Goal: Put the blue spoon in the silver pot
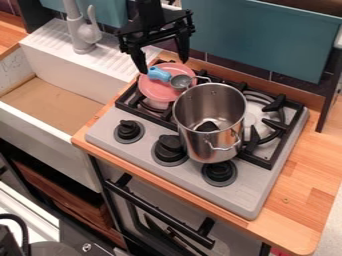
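Blue spoon on the pink plate, handle just below the spread-fingered tool

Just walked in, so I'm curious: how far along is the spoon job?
Nothing looks done: the blue spoon lies on the plate, outside the pot. Nothing is in hand; the gripper hangs over the plate, jaws open. Grasping, lifting and placing the spoon remain.
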Action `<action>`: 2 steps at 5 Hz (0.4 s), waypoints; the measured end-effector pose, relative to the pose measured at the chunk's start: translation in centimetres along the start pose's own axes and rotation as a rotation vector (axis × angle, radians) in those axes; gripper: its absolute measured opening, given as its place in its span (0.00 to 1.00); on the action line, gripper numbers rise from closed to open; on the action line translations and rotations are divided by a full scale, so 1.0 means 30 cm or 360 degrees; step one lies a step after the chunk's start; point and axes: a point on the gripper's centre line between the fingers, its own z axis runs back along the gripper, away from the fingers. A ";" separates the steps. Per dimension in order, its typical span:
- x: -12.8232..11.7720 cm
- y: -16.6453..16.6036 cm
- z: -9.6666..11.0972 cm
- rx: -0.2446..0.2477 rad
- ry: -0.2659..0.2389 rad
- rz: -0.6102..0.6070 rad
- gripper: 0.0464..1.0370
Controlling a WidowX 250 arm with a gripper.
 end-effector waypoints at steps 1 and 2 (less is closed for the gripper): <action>-0.010 0.008 -0.039 0.0027 0.0052 0.0018 0.96; 0.032 0.004 -0.092 0.0038 0.0100 0.0289 0.96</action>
